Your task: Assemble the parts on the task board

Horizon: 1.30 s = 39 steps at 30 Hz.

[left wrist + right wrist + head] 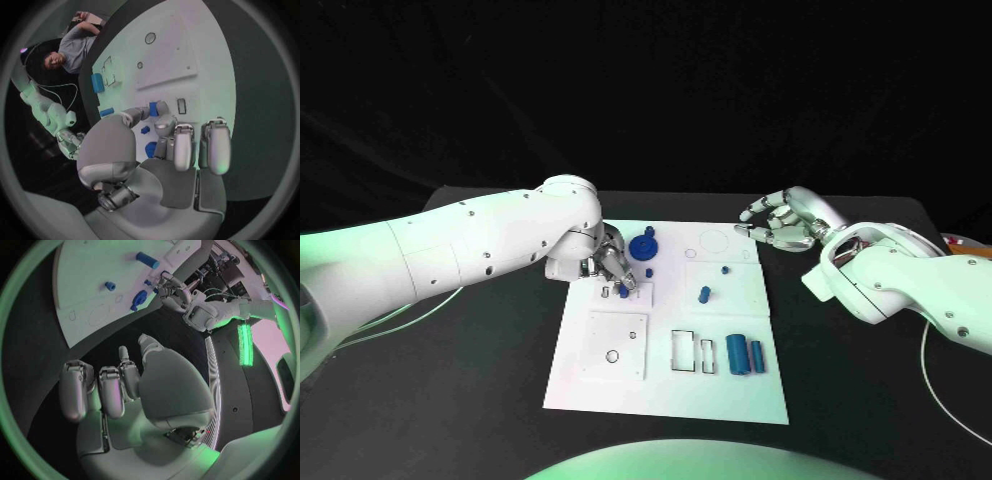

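My left hand (606, 264) pinches a small blue plastic part (154, 108) over the white rectangular task board (733, 395) at frame centre. Two blue cylinders (746, 356) lie loose lower right, so I judge most assembly remains. My right hand (782, 222), upper right, holds nothing, fingers loosely curled.
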### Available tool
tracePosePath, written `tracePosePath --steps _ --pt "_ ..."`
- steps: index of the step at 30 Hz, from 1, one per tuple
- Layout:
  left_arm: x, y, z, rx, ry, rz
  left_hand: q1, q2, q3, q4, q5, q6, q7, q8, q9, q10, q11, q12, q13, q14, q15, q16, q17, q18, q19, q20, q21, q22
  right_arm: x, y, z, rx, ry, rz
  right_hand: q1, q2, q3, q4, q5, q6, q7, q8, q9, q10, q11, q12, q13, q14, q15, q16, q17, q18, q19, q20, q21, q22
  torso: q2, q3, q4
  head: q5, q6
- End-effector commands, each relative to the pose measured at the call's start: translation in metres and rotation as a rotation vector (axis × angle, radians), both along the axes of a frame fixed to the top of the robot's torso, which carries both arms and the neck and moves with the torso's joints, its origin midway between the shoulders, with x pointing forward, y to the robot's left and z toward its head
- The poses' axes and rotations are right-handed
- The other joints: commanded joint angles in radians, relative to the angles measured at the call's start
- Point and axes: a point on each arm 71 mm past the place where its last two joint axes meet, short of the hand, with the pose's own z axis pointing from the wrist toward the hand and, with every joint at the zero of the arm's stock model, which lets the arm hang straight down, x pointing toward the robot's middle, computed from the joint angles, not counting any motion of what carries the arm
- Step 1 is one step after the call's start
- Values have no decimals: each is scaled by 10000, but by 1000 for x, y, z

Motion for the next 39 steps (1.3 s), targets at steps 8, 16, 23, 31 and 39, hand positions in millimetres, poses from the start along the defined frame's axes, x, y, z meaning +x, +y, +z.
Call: tracePosePath --steps 8,16,23,31,39 --pt "-7 4 -18 474 303 -85 -103 -51 -531 355 -28 87 25 -75 24 -53 24 67 3 869 -19 34 1996 -106 65 42 -45 858 0 0 0 -30 -17 94 -108 -18 1 9 28 -31 -42 53 15 -68 -3 -62 585 729 -47 -35 1266 101 -43 -25 -80 1447 -4 -7 4 -9 8" --pt "-8 6 -16 450 115 -31 -85 -53 -793 568 -20 104 24 -103 37 -64 24 58 -23 869 -19 34 1997 -101 54 42 -59 842 0 0 0 -34 -16 86 -119 -22 -4 12 25 -40 -41 54 14 -70 -2 -64 584 728 -46 -37 1265 100 -39 -25 -78 1450 -6 -8 9 -13 19" --pt "-9 8 -14 356 -29 14 -79 -38 -881 656 -13 110 24 -115 40 -68 26 54 -32 869 -19 34 1997 -102 57 42 -58 846 0 -1 -1 -41 -12 75 -119 -22 -4 12 25 -40 -41 54 14 -70 -2 -64 584 728 -46 -37 1265 100 -39 -25 -78 1450 -17 -11 17 -4 37" --pt "-10 11 -7 171 -267 94 -76 -25 -925 704 -8 111 24 -122 42 -80 26 39 -60 868 -19 32 1994 -93 34 42 -78 811 0 -2 -2 -52 8 48 -119 -22 -4 12 25 -40 -41 54 14 -70 -2 -64 584 728 -46 -37 1265 100 -39 -25 -78 1450 -29 -13 16 -2 79" --pt "-10 13 11 -340 -715 285 -29 31 -955 747 20 96 25 -139 45 -136 26 -27 -171 867 -19 30 1991 -71 -28 41 -130 720 1 -4 -4 -71 43 -26 -119 -22 -4 12 25 -40 -41 54 14 -70 -2 -64 584 728 -46 -37 1265 100 -39 -25 -78 1450 -28 -11 12 1 166"
